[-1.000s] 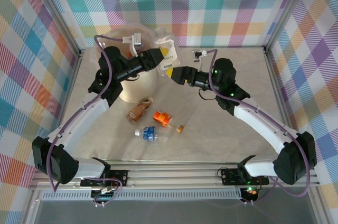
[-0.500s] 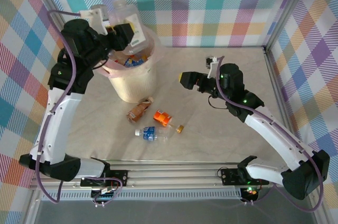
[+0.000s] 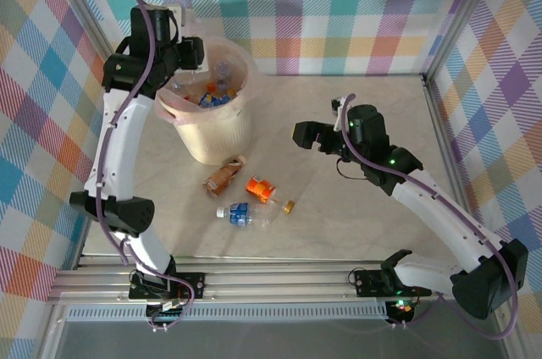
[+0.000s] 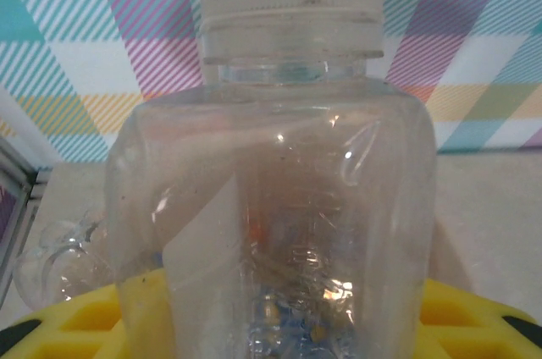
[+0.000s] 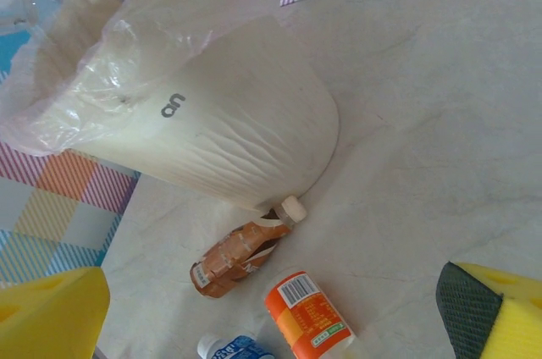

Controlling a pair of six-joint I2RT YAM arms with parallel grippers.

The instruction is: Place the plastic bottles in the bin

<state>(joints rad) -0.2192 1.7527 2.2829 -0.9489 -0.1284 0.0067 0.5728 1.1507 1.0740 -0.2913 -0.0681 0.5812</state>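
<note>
Checked walls in many colours are standing around a pale table (image 3: 356,198). The left gripper (image 3: 196,52) is squeezing a clear bottle (image 4: 271,164) with a white cap, up over the far left edge of the bin (image 3: 222,140). If it is letting go too near the rim, the bottle may be bouncing off and dropping outside. The right gripper (image 3: 298,132) is gaping wide, holding nothing, off to the right of the bin. The bin is looking big and cream, with a crinkly bag and bottles inside. A brown bottle (image 5: 241,253), an orange bottle (image 5: 309,312) and a blue-label bottle (image 3: 241,213) are lying on the table near its foot.
</note>
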